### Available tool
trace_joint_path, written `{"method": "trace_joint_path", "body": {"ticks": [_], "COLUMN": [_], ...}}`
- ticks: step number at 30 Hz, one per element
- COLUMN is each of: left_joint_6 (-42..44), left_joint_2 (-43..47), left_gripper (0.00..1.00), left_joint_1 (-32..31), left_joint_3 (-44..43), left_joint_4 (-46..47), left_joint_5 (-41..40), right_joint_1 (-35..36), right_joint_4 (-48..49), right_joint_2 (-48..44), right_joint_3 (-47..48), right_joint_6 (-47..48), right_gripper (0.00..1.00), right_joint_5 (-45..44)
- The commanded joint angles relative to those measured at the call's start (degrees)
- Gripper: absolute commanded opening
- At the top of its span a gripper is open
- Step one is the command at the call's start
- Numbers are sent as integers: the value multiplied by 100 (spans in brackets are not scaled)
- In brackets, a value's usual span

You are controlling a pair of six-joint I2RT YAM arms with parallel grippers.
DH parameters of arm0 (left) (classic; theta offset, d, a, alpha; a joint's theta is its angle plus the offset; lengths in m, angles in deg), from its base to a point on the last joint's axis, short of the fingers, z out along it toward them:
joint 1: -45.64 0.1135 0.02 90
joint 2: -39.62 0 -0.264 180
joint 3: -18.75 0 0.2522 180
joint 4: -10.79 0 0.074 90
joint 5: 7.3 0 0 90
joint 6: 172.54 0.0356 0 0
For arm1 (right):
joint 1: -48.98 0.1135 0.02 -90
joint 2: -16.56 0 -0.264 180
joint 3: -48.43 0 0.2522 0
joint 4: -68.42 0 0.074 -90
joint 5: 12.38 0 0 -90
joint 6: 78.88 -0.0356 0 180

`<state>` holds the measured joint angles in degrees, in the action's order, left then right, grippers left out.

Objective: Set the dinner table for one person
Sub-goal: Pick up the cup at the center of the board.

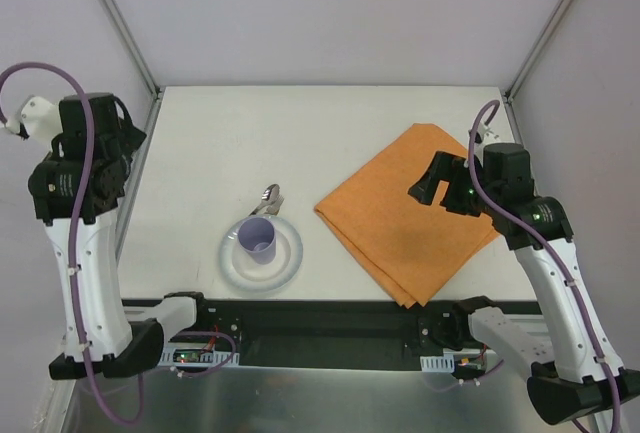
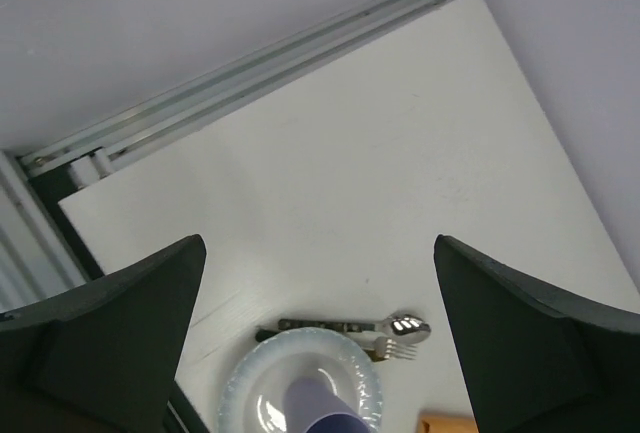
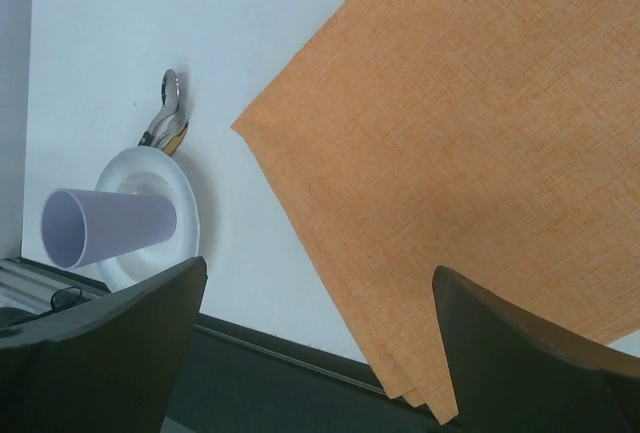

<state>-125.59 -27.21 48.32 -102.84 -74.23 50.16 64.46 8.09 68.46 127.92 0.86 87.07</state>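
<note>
Left gripper and right gripper spread, empty; woven orange cloth, lilac cup on round plate.

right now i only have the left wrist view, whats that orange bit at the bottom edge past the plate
Observer: A corner of an orange folded placemat, lying flat on the dinner table, to the right of the plate and not touching it.
Operator: anything on it
Observer: Nothing lies on it. The right end effector hovers above it, open.
Operator: is the cup upright
Observer: Yes, the purple cup stands on the plate, mouth up.
</note>
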Motion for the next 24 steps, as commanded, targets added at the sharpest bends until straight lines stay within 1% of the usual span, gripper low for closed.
{"method": "trace_joint_path", "body": {"ticks": [1,2,3,4,5,6,7,10,11,12,13,14,15,16,18,19,20,21,22,23,24], "left_joint_6": [-678,-322,38,329,532,482,429,420,342,297,245,114,51,-1,-90,-99,-46,-11,33,25,33], "left_joint_2": [924,1170,1677,1908,2102,2295,2314,2096,1999,1833,1744,1639,1386,1235,867,812,759,715,689,645,610], "left_gripper": [99,99,99,99,99,96,89,70,58,50,37,17,5,0,0,0,2,16,28,36,49], "left_joint_1": [22,22,22,22,22,22,22,22,22,31,22,22,31,22,14,14,14,14,14,14,5], "left_joint_3": [840,1469,1780,2079,2482,2582,2618,2662,2671,2706,2784,2985,3083,3145,3382,3461,3523,3523,3523,3549,3585], "left_joint_4": [-909,-11,494,1013,1331,1508,1484,1239,1142,1072,1019,983,939,800,728,737,728,737,737,754,763], "left_joint_5": [-398,-63,331,1214,1484,1626,1810,2276,2635,2856,3102,3739,4024,4375,5025,5124,5152,5134,5134,5178,5257], "right_joint_1": [25,25,33,25,25,25,33,25,25,25,25,25,25,25,25,25,25,25,25,25,16], "right_joint_4": [-256,-291,-318,-396,-441,-476,-546,-669,-704,-731,-783,-827,-863,-906,-854,-785,-749,-714,-618,-591,-512], "right_joint_2": [-294,-390,-443,-505,-575,-706,-777,-953,-980,-997,-1024,-1033,-1033,-1024,-998,-971,-875,-787,-708,-499,-383], "right_joint_3": [-69,-104,-174,-201,-210,-254,-289,-403,-421,-439,-465,-465,-465,-474,-553,-570,-597,-614,-606,-571,-536], "right_joint_6": [7,-28,-37,-37,-46,-46,-46,-72,-72,-72,-72,-90,-151,-178,-222,-257,-266,-275,-283,-283,-283], "right_gripper": [100,100,100,98,96,95,93,81,68,57,42,14,2,1,1,1,21,36,51,76,84], "right_joint_5": [373,373,399,382,356,347,303,241,233,224,163,93,5,-135,-198,-207,-190,-155,-67,-40,-23]}}
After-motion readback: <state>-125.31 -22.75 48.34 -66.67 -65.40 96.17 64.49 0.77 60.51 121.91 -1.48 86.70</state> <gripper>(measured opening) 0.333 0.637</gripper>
